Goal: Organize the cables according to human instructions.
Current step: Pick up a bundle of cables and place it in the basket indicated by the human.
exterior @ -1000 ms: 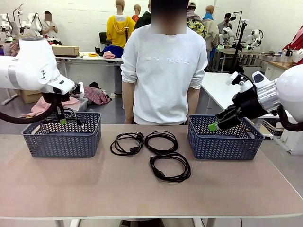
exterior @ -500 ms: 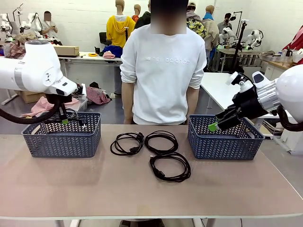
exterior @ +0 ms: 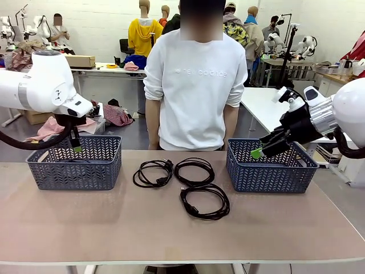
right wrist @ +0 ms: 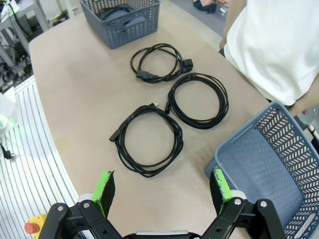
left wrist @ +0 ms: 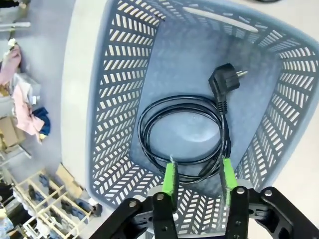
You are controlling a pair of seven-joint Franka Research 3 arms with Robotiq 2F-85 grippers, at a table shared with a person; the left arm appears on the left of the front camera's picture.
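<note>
Your left gripper (left wrist: pixel 198 172) hangs released and empty over the left basket (left wrist: pixel 114 99) — one cable (left wrist: pixel 141 130) lies coiled on its floor, the plug at 1 o'clock. Three cables (exterior: pixel 194 161) lie on the table (exterior: pixel 85 222) between the baskets. Your right gripper (right wrist: pixel 162 174) — pads wide apart, empty — is near the right basket (exterior: pixel 268 174).

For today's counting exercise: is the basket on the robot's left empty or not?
Not empty: one coiled cable lies flat on the basket floor, plug attached.
</note>
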